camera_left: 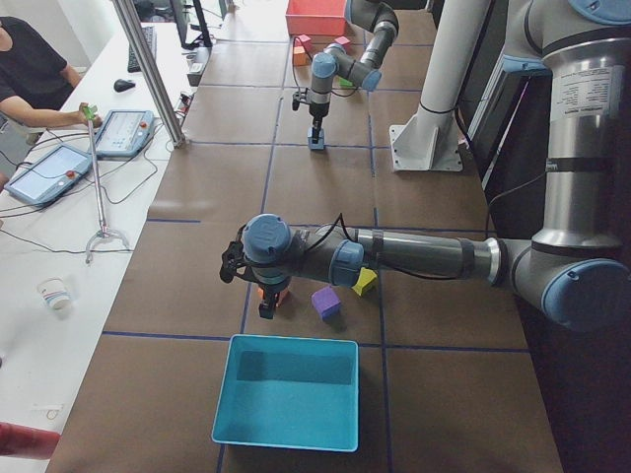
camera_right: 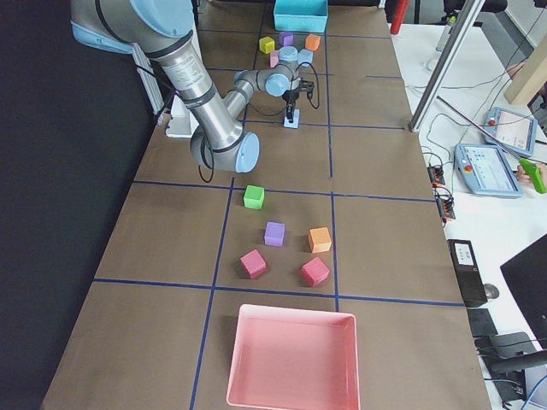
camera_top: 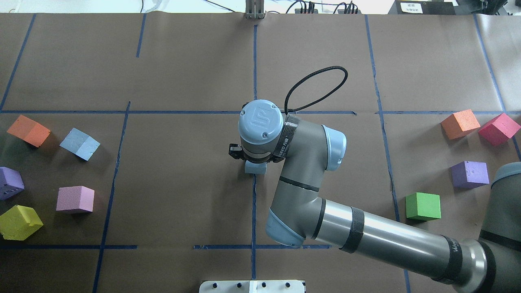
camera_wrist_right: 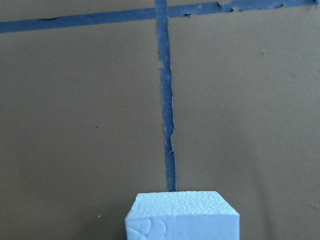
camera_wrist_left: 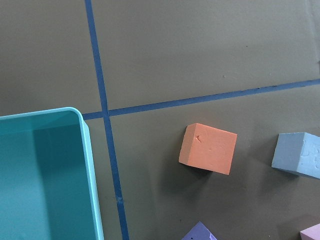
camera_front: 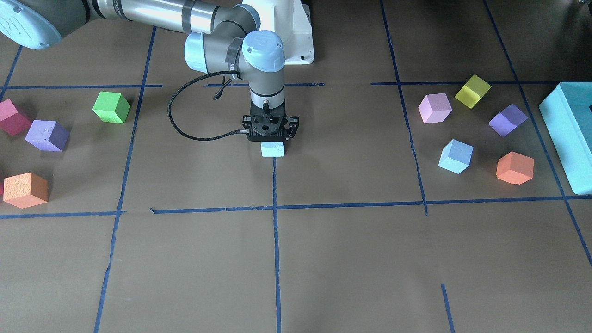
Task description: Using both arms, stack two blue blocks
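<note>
One pale blue block (camera_front: 272, 149) sits at the table's middle, on a blue tape line, directly under my right gripper (camera_front: 272, 139). The gripper points straight down and seems shut on the block at table level, though its fingers are hidden. The block fills the bottom of the right wrist view (camera_wrist_right: 182, 216). The other blue block (camera_front: 456, 156) lies free among cubes on my left side, also in the overhead view (camera_top: 79, 144) and the left wrist view (camera_wrist_left: 298, 155). My left gripper (camera_left: 264, 307) hangs above those cubes, over an orange cube (camera_wrist_left: 208, 148). I cannot tell whether it is open.
A large teal box (camera_front: 569, 134) stands beside the left cubes. Pink (camera_front: 434, 107), yellow (camera_front: 472, 91) and purple (camera_front: 508, 120) cubes surround the free blue block. Green (camera_top: 423, 206), purple, orange and red cubes lie on my right side. A pink tray (camera_right: 291, 359) lies beyond them.
</note>
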{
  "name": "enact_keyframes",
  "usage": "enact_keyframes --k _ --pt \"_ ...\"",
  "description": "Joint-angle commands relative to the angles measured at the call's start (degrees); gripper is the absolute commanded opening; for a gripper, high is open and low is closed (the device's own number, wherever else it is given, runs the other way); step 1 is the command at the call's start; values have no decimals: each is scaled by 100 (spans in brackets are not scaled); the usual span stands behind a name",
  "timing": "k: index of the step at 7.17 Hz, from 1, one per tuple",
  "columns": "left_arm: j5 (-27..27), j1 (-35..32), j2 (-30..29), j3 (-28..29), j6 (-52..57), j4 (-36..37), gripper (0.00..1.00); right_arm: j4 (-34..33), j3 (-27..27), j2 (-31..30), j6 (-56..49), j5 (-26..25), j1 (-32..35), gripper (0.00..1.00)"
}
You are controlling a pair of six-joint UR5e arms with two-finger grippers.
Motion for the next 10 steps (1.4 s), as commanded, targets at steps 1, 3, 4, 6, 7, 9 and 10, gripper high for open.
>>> enact_keyframes --k 1,3,4,6,7,9,10 --pt "0 0 0 -2 0 0 100 -7 -3 -38 -256 -9 -25 100" --pt "18 26 -17 -10 0 -148 100 1 188 -11 -388 17 9 100" --pt "26 218 -70 -19 -26 -306 100 -77 965 -298 -388 174 306 100" --pt "88 1232 -699 -80 -384 -352 100 -34 2539 -1639 -423 761 1051 100" --pt "114 1840 -999 -63 -386 -352 100 -16 2789 -2107 -832 1243 1578 100" --pt "813 2388 -1142 -168 -491 -378 100 -7 2827 -2654 -1633 1748 2196 100" --pt "1105 2600 -1134 -125 -631 -395 100 -7 2905 -2874 -1723 1732 2250 100"
